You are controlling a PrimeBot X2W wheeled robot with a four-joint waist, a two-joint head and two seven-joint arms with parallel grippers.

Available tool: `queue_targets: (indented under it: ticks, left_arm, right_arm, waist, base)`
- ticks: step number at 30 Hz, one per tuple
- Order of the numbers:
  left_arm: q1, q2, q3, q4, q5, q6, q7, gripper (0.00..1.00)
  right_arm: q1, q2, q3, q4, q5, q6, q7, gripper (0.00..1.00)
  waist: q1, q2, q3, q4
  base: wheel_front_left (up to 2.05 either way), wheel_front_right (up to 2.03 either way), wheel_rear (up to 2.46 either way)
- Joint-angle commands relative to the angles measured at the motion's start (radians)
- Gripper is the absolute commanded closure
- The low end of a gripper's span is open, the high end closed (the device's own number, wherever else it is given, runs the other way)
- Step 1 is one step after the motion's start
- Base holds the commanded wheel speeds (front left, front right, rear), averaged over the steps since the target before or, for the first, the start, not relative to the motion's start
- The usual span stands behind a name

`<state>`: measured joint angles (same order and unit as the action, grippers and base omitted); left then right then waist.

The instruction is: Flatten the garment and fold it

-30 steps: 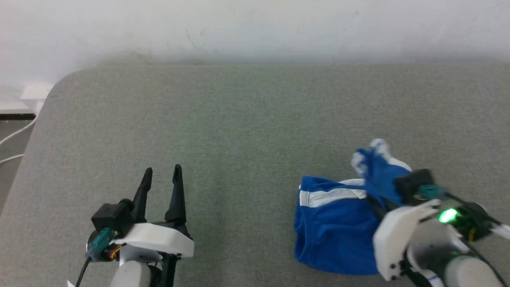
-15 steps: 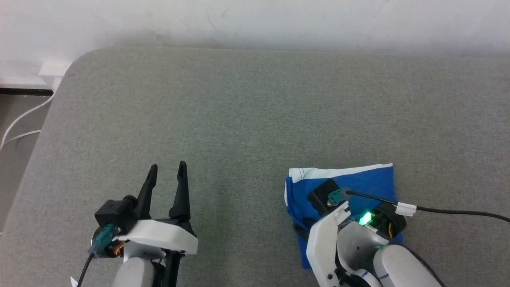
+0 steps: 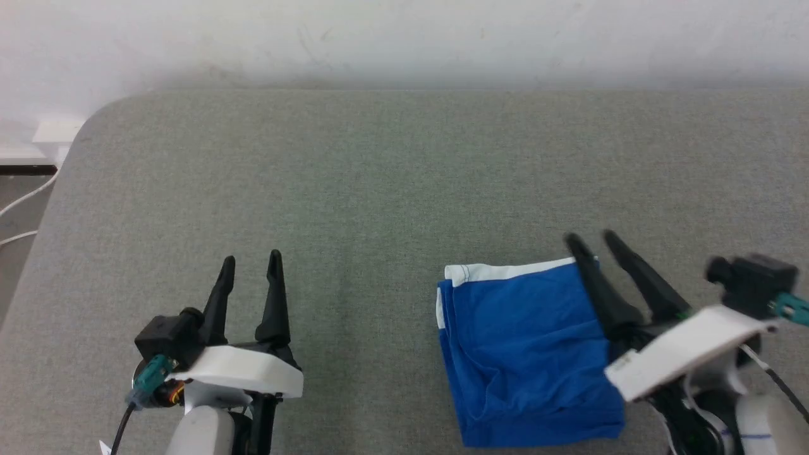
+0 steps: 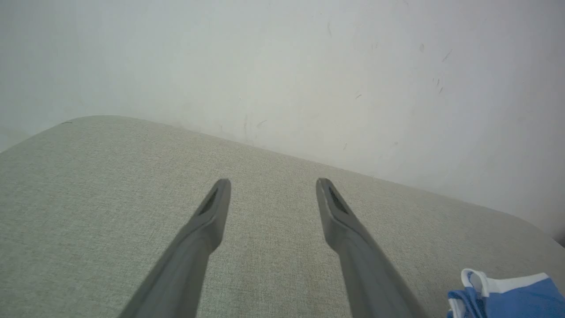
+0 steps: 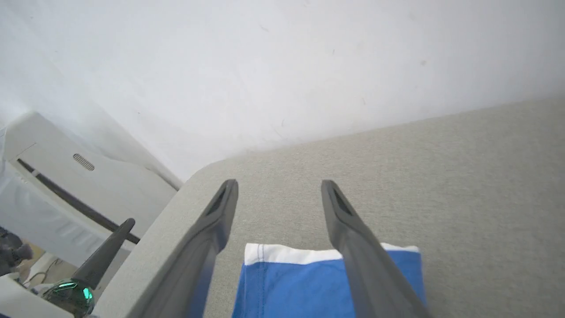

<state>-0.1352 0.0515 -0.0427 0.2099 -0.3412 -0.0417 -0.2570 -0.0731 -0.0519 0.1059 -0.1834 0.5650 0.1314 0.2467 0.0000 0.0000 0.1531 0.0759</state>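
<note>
Grey counter (image 3: pixel 379 189): garment (image 3: pixel 524 341) folded compact, lying free; right gripper (image 3: pixel 591 237), left gripper (image 3: pixel 251 256), jaws spread; fold apparently finished.

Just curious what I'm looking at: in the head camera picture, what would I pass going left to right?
white cable → left gripper → blue shorts → right gripper, its fingers overlapping the shorts' right edge.

we lose the garment (image 4: pixel 521 298) past the frame edge at five o'clock in the left wrist view, its three o'clock side behind our right end effector (image 3: pixel 591 237) in the head view
</note>
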Motion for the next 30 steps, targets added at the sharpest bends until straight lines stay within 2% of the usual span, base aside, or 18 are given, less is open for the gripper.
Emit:
queue_targets:
  ticks: [1,4,8,18,19,20,21,22,23,25,27,30]
  left_arm:
    - [-0.005,-0.001,0.003,-0.006,0.013,0.0,-0.005,0.0]
    - [-0.005,-0.001,0.001,-0.009,0.015,0.0,-0.005,0.0]
    - [-0.006,-0.001,-0.003,-0.009,0.016,-0.002,-0.005,0.0]
    - [-0.008,-0.001,-0.018,0.0,0.018,-0.003,-0.005,0.0]
    - [-0.006,-0.001,-0.018,0.001,0.018,-0.003,-0.005,0.0]
    - [-0.005,-0.001,-0.018,0.003,0.018,-0.002,-0.005,0.0]
    - [-0.005,-0.001,-0.018,0.003,0.018,-0.002,-0.005,0.0]
    - [-0.004,-0.001,-0.018,0.003,0.018,-0.002,-0.005,0.0]
    - [-0.003,-0.001,-0.015,0.002,0.018,-0.001,-0.005,0.0]
    - [-0.001,-0.001,-0.009,-0.005,0.021,0.001,-0.005,0.0]
    - [0.002,-0.001,-0.001,-0.012,0.029,0.001,-0.005,0.0]
    - [0.006,-0.001,0.016,-0.021,0.046,-0.005,-0.005,0.0]
  right_arm:
    - [0.034,0.001,-0.043,0.027,0.025,-0.001,-0.024,0.0]
    - [0.072,0.001,-0.121,0.113,0.08,-0.001,-0.042,0.0]
    - [0.08,0.001,-0.154,0.252,0.089,-0.001,-0.006,0.0]
    - [-0.005,0.002,-0.1,0.505,0.155,-0.001,0.099,0.0]
    - [-0.012,0.002,-0.091,0.517,0.152,-0.001,0.113,0.1]
    - [-0.019,0.002,-0.084,0.527,0.146,-0.001,0.125,0.42]
    - [-0.019,0.002,-0.084,0.527,0.146,-0.001,0.125,0.42]
    - [-0.025,0.002,-0.078,0.532,0.135,-0.001,0.136,0.8]
    - [-0.031,0.002,-0.072,0.532,0.122,-0.001,0.146,1.0]
    - [-0.049,0.002,-0.053,0.518,0.065,-0.001,0.174,1.0]
    - [-0.076,0.0,-0.041,0.487,-0.041,-0.001,0.2,1.0]
    - [-0.13,-0.045,0.012,0.433,-0.194,-0.001,0.248,1.0]
  waist:
    - [0.0,0.0,-0.003,-0.005]
    - [0.0,0.0,-0.004,-0.007]
    - [0.0,0.0,-0.004,-0.004]
    - [0.0,0.0,-0.006,0.014]
    - [0.0,0.0,-0.008,0.014]
    - [0.0,0.0,-0.009,0.013]
    - [0.0,0.0,-0.009,0.013]
    - [0.0,0.0,-0.01,0.012]
    - [0.0,0.0,-0.01,0.008]
    - [0.0,0.0,-0.005,-0.007]
    - [0.0,0.0,0.003,-0.032]
    - [0.0,0.0,0.02,-0.088]
  base:
    - [0.0,0.0,0.0]
    - [0.0,0.0,0.0]
    - [0.0,0.0,0.0]
    - [0.0,0.0,0.0]
    - [0.0,0.0,0.0]
    - [0.0,0.0,0.0]
    - [0.0,0.0,0.0]
    - [0.0,0.0,0.0]
    - [0.0,0.0,0.0]
    - [0.0,0.0,0.0]
    - [0.0,0.0,0.0]
    - [0.0,0.0,0.0]
